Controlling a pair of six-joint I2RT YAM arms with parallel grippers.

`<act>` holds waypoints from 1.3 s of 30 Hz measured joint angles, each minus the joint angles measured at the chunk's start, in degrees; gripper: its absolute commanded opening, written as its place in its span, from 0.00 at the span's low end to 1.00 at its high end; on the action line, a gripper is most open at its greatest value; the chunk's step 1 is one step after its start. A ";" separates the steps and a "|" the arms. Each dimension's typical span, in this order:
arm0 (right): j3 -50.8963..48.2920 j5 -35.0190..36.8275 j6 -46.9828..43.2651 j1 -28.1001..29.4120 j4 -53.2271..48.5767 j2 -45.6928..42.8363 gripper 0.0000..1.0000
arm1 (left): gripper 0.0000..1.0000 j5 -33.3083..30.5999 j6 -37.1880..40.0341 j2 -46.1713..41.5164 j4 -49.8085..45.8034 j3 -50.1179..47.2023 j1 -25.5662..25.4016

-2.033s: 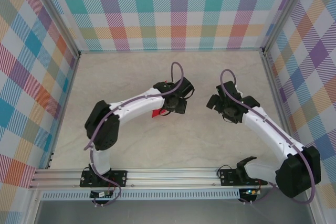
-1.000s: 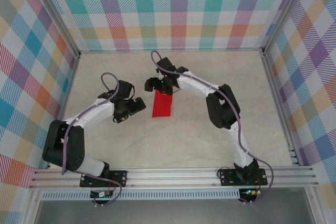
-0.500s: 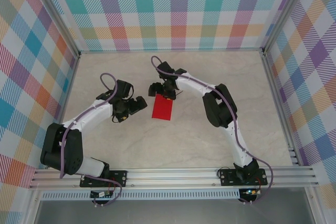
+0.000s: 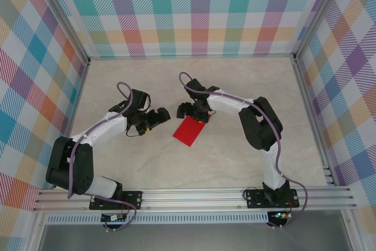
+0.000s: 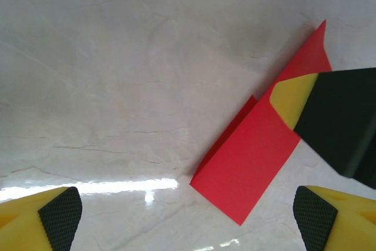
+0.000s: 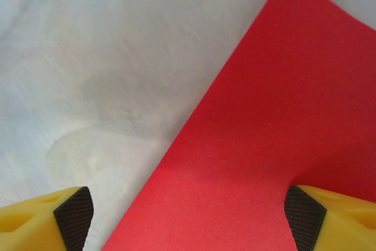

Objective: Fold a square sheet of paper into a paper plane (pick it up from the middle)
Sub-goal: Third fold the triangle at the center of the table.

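- Lying near the middle of the desk, the square sheet of paper was seen from the top camera as a bright red shape turned at an angle to the desk's edges.
- The right claw was placed at the sheet's far edge, and the left claw just beside the sheet's left corner, apart from it.
- The left claw was found released, its pads spread wide with bare desk and the sheet's near corner between them.
- From the left wrist, the sheet was seen with a darker red strip along its left side; whether it was folded or lifted there could not be told.
- A yellow patch was noted against the dark body of the right claw; paper reverse or claw finger could not be told.
- The right claw was likewise released, grasping nothing: one pad was held over bare desk, the other over the sheet.
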 measured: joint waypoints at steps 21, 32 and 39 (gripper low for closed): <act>-14.67 -5.55 7.39 -0.48 15.93 -13.00 0.43 | 0.45 9.99 -3.26 12.24 16.70 -3.32 -5.27; -14.67 -5.77 8.31 -0.52 16.52 -12.98 0.36 | 0.35 9.57 -3.06 13.77 16.15 -3.21 -6.60; -14.84 -5.31 8.28 -0.52 16.48 -12.98 0.33 | 0.34 10.88 -2.80 13.75 14.67 -3.21 -7.50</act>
